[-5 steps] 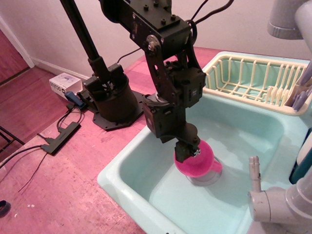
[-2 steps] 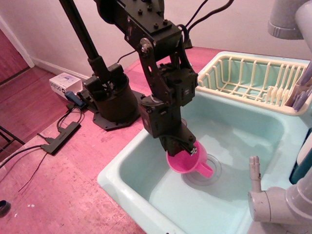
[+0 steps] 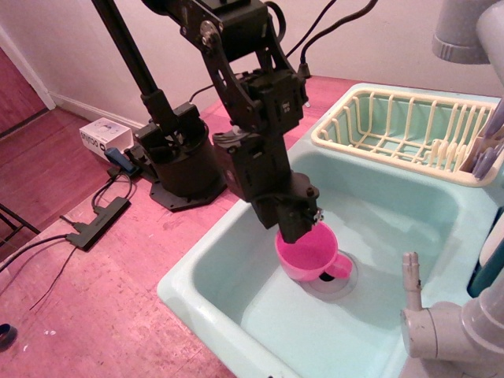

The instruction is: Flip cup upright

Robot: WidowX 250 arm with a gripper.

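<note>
gripper (image 3: 300, 228) holds cup (image 3: 309, 256) over sink (image 3: 213, 252) drain (image 3: 339, 282).

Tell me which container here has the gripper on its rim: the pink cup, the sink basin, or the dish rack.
The pink cup. The gripper grips its rim over the drain, mouth facing up. The cream dish rack sits untouched behind the teal sink basin.

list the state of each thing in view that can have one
small bright pink plastic cup: mouth up, slightly tilted, held at its rim, over the drain
black robot gripper: shut on the cup's rim
pale green sink basin: holds only the cup, no water visible
cream plastic dish rack: main section empty, utensils in its right end
white faucet: no water running
</note>
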